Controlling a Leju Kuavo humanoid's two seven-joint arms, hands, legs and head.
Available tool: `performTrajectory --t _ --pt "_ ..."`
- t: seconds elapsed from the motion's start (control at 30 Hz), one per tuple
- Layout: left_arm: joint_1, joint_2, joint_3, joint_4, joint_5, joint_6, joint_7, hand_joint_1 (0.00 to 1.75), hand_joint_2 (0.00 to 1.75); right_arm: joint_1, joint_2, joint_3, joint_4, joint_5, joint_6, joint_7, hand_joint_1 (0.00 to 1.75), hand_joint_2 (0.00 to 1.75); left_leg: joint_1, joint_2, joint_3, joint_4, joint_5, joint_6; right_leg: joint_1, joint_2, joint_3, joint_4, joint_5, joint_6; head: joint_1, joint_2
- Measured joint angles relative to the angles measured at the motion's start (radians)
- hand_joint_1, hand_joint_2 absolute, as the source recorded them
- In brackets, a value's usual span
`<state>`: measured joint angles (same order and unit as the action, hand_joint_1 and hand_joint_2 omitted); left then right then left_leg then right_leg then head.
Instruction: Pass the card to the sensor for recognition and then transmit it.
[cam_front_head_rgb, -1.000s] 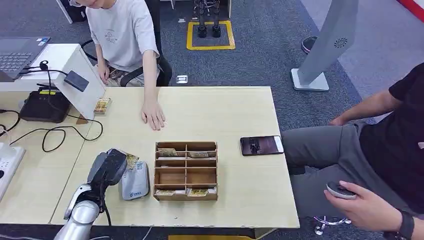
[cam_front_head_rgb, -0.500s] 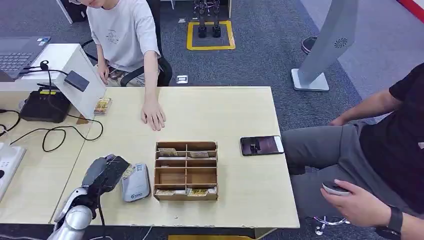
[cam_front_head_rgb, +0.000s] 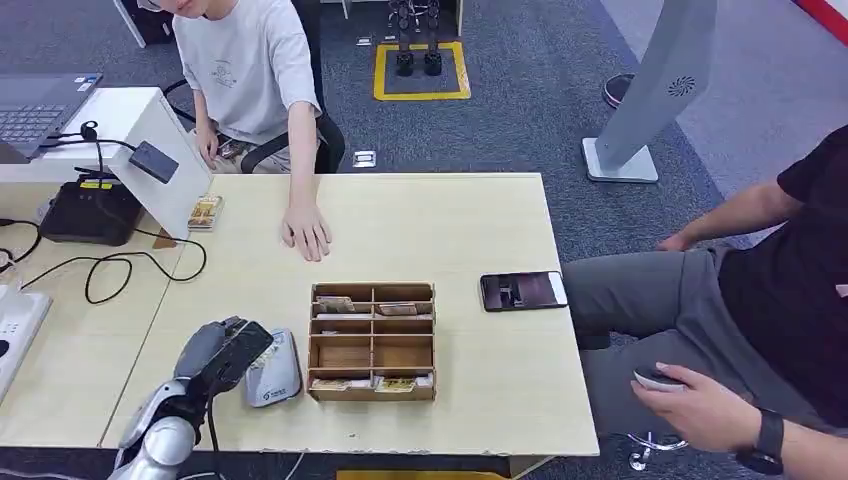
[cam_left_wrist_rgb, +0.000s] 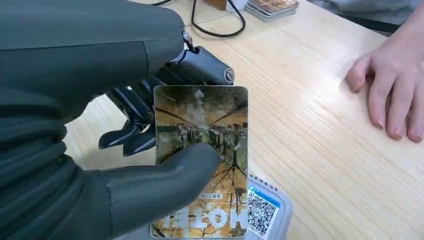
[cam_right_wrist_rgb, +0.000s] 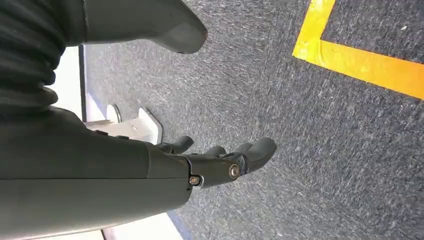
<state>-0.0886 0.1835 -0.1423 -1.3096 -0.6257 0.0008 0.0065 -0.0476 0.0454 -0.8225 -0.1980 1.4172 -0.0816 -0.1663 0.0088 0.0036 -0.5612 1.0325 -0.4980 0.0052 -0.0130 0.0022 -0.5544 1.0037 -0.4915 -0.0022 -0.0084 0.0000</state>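
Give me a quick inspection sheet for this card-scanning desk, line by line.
Surface: light wooden table, wooden organizer in the middle.
Job's things: card held in left hand over grey sensor.
Clutter: wooden organizer with cards, phone, card stack.
Hands: left grips card; right hand hangs open above carpet.
Cables: black cable looped on table.
Surroundings: person's hand resting on table; second person seated at the right end.
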Motion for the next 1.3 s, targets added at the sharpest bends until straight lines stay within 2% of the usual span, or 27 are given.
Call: performTrajectory --t 0.23,0.5,0.93,1.0,1.13,1.2,1.3 --pt "0.000 -0.013 -0.006 0.017 -0.032 0.017 0.004 1.75 1.75 -0.003 0.000 0.000 0.000 0.005 0.000 0.001 0.00 1.75 0.000 0.000 0.000 0.000 0.000 0.000 0.000 0.000 0.000 0.000 0.000 0.000 0.000 0.000" --pt "-0.001 -0.036 -0.009 0.058 -0.114 0.083 0.009 1.75 1.75 -0.005 0.000 0.000 0.000 0.006 0.001 0.001 0.00 1.75 0.000 0.000 0.001 0.000 0.000 0.000 0.000 0.000 0.001 0.000 0.000 0.000 0.000 0.000" --pt "-0.005 -0.052 -0.010 0.081 -0.128 0.095 0.000 1.75 1.75 -0.005 0.000 0.000 0.000 0.007 0.000 -0.001 0.00 1.75 0.000 0.000 0.003 0.000 0.000 0.000 0.000 -0.001 0.003 0.000 0.000 0.000 0.000 0.000" --pt "-0.005 -0.055 -0.007 0.081 -0.068 0.078 -0.041 1.75 1.75 -0.005 0.000 0.000 0.000 0.007 0.000 -0.005 0.00 1.75 0.000 0.000 0.003 0.000 0.000 0.000 0.000 -0.001 0.003 0.000 0.000 0.000 0.000 0.000" --pt "-0.002 -0.064 0.020 0.048 0.152 0.031 -0.113 1.75 1.75 -0.005 0.000 0.000 0.000 0.008 -0.003 -0.011 0.00 1.75 0.000 0.000 0.003 0.000 0.001 0.000 0.000 -0.001 0.003 0.000 0.000 0.000 0.000 0.000" --pt "-0.002 -0.069 0.037 0.025 0.238 0.032 -0.134 1.75 1.75 -0.005 0.000 -0.001 0.000 0.009 -0.003 -0.013 0.00 1.75 0.000 0.000 0.003 0.000 0.001 0.000 0.000 0.000 0.002 0.000 0.000 0.000 0.000 0.000" --pt "-0.023 -0.074 0.076 -0.040 0.449 0.045 -0.180 1.75 1.75 -0.005 0.000 -0.001 0.000 0.013 -0.006 -0.013 0.00 1.75 0.000 0.000 0.002 0.000 0.001 0.000 0.000 -0.001 0.002 0.000 0.000 0.000 0.000 0.000"
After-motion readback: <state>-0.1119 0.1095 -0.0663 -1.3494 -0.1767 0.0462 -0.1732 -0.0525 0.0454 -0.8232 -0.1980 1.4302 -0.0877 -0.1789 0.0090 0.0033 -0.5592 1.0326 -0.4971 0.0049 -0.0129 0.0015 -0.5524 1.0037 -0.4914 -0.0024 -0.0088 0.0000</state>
